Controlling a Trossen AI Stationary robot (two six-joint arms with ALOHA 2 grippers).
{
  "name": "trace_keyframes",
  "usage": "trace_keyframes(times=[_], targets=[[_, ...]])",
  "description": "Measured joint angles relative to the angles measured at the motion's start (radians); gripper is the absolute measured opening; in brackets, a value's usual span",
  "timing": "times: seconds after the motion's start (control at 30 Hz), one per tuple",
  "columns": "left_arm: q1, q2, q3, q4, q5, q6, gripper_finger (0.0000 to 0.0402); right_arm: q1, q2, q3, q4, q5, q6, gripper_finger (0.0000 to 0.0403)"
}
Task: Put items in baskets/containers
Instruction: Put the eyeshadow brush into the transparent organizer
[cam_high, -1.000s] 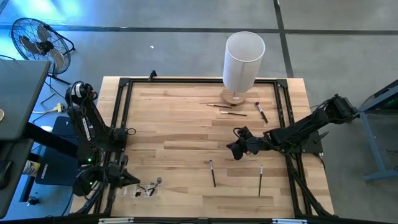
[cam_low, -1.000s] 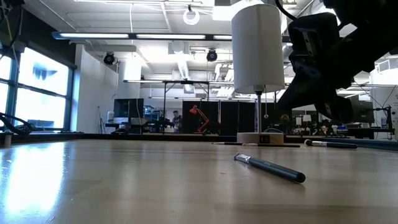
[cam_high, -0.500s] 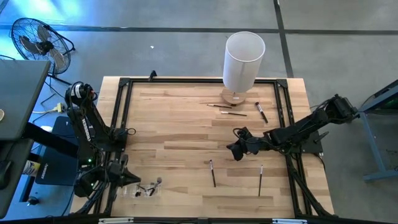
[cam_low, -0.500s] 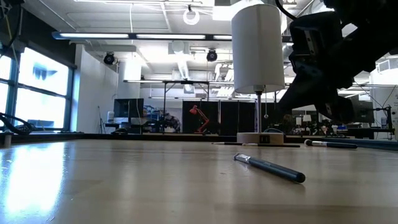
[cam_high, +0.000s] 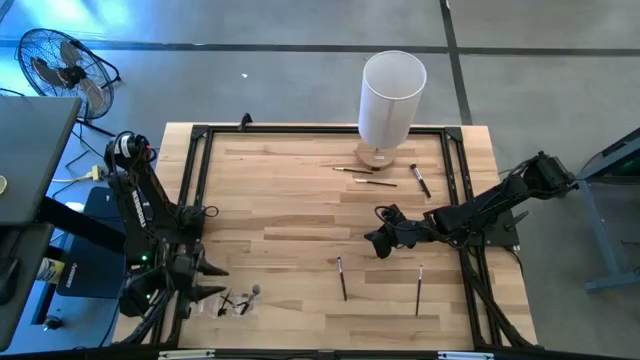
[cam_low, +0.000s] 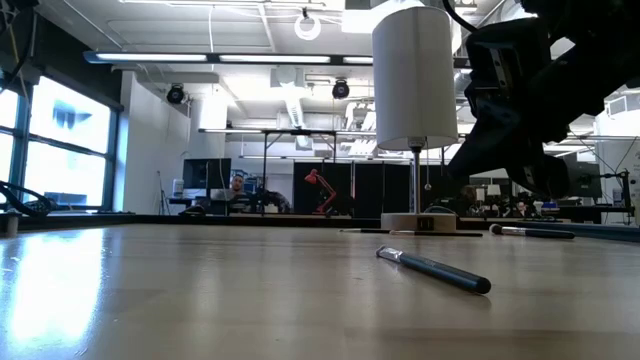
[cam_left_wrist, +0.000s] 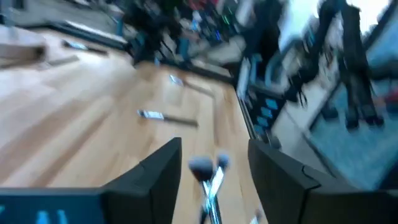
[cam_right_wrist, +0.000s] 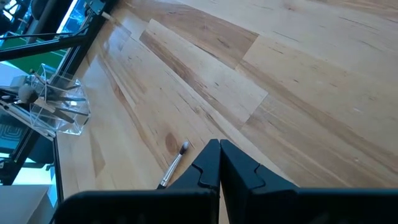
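White cylinder lamp on wooden table; floor fan beyond.

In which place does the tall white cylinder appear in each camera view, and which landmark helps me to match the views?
High view: the white cylinder stands at the table's far edge, right of centre.
Low view: it is at the top, right of centre, above its wooden base.
Left wrist view: too blurred to tell.
Right wrist view: not in it.
Shared landmark: the wooden base, seen in the high and low views.
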Motion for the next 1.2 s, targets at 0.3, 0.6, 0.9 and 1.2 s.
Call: trace_keyframes(times=[0.3, 0.6, 0.9, 1.2], targets=[[0.261, -0.084, 0.000, 0.045, 0.256, -0.011, 0.0193, 0.000, 0.000, 0.000, 0.000, 0.016, -0.042, 0.0000], [0.712, -0.085, 0.000, 0.264, 0.700, 0.232, 0.0193, 0.000, 0.000, 0.000, 0.005, 0.016, -0.070, 0.0000], [1.174, -0.060, 0.071, 0.299, 1.047, 0.298, 0.0193, 0.000, 0.000, 0.000, 0.003, 0.040, -0.130, 0.0000], [1.427, 0.226, 0.348, 0.216, 1.273, 0.348, 0.0193, 0.000, 0.000, -0.001, 0.006, 0.069, -0.255, 0.0001]])
